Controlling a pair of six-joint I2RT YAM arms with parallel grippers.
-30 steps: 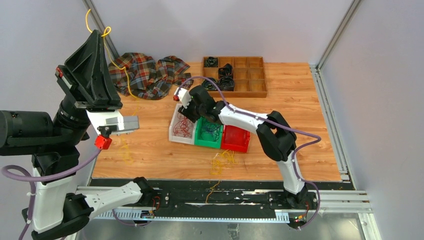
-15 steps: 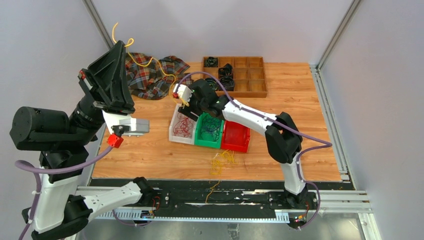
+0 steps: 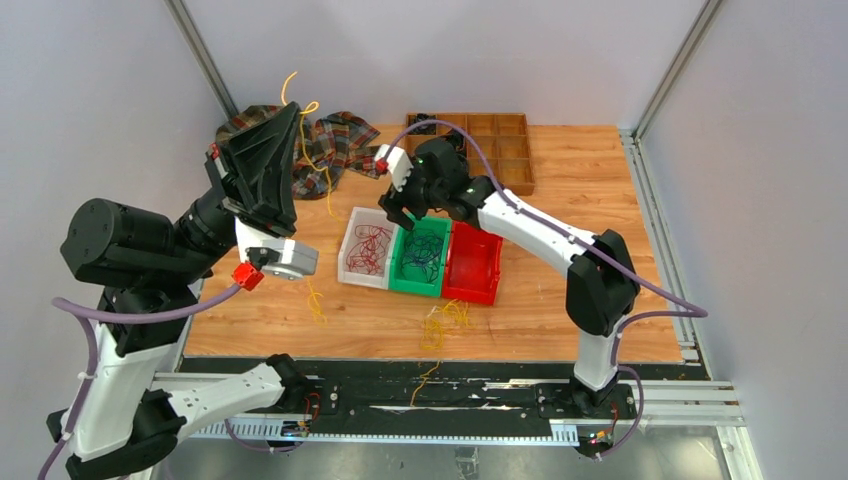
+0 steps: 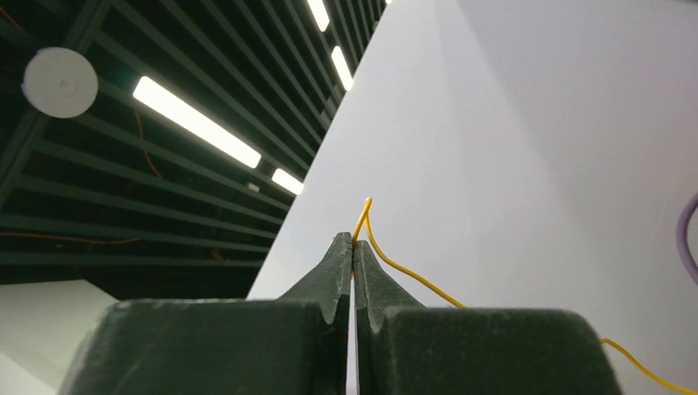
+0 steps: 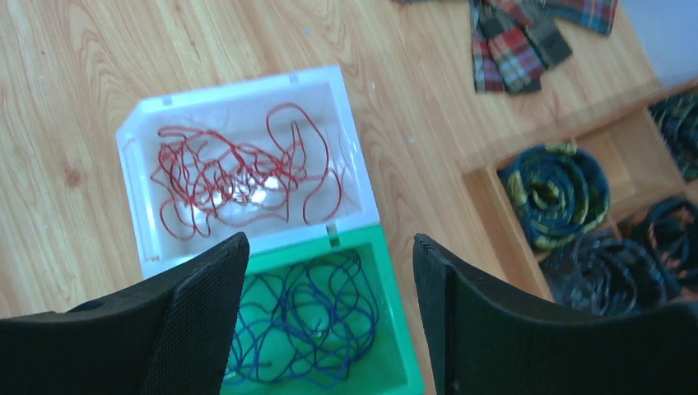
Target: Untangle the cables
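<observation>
Yellow and wire-thin, 1 cable (image 4: 416, 278) is pinched at the very tips of the left claw (image 4: 352, 247), whose 2 dark fingers are pressed together with no gap showing. From the overhead camera that claw (image 3: 295, 108) points up and away over the wooden table (image 3: 600, 200); the strand loops just above its tips and trails down below it. A crumpled plaid cloth (image 3: 335, 140) lies beyond and beneath it.

The right claw (image 5: 329, 243) is spread wide and holds nothing. Directly under it sit 2 bins side by side and touching: a white plastic bin (image 5: 247, 86) holding tangled red cables (image 5: 230, 177), and a green plastic bin (image 5: 354, 240) holding dark blue cables (image 5: 304, 317). From above, a red plastic bin (image 3: 472, 265) touches the green one on the side away from the white. Off to this claw's right lies a wooden compartment tray (image 5: 486, 164) with black coiled bands (image 5: 560, 185) in its cells.

Loose yellow cables (image 3: 440, 322) lie on the table nearer the arm bases than the bins, well apart from both claws.
</observation>
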